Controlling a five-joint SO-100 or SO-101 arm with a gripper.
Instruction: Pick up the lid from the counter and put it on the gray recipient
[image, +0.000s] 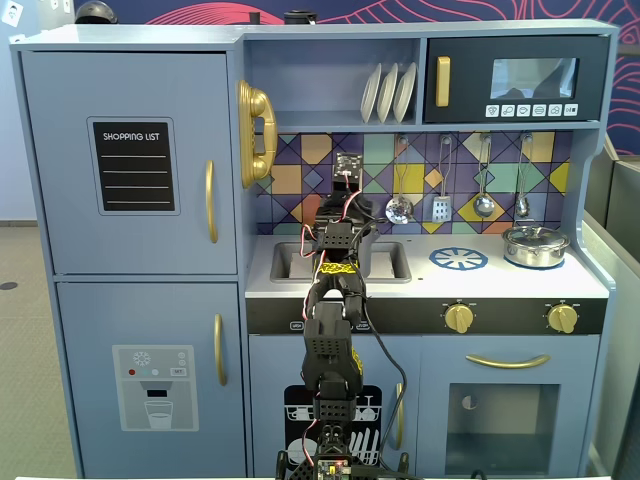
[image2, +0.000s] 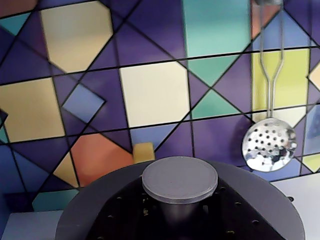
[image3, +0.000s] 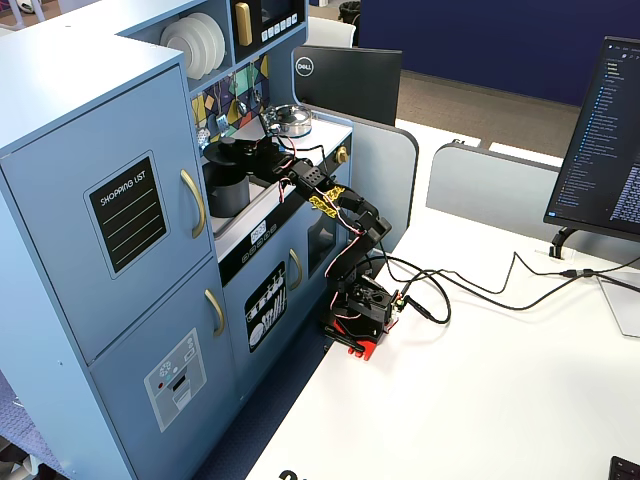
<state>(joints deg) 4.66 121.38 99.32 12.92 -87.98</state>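
The dark-gray lid (image3: 233, 148) sits level in my gripper (image3: 252, 150), which is shut on its knob. It hangs just above the tall gray pot (image3: 227, 190), which stands at the sink end of the blue-gray counter (image: 500, 283). In the wrist view the lid (image2: 100, 200) fills the bottom of the frame with its round knob (image2: 180, 179) in the middle, in front of the coloured backsplash. My fingers do not show clearly there. In a fixed view from the front my arm (image: 330, 340) hides most of the pot (image: 356, 258) and the lid.
A shiny silver pot (image: 536, 245) with its own lid stands at the counter's right end, next to the printed burner ring (image: 458, 259). A skimmer (image2: 268, 145) and other utensils hang on the backsplash. The shelf with plates (image: 388, 92) is overhead. Cables (image3: 470, 290) lie on the white desk.
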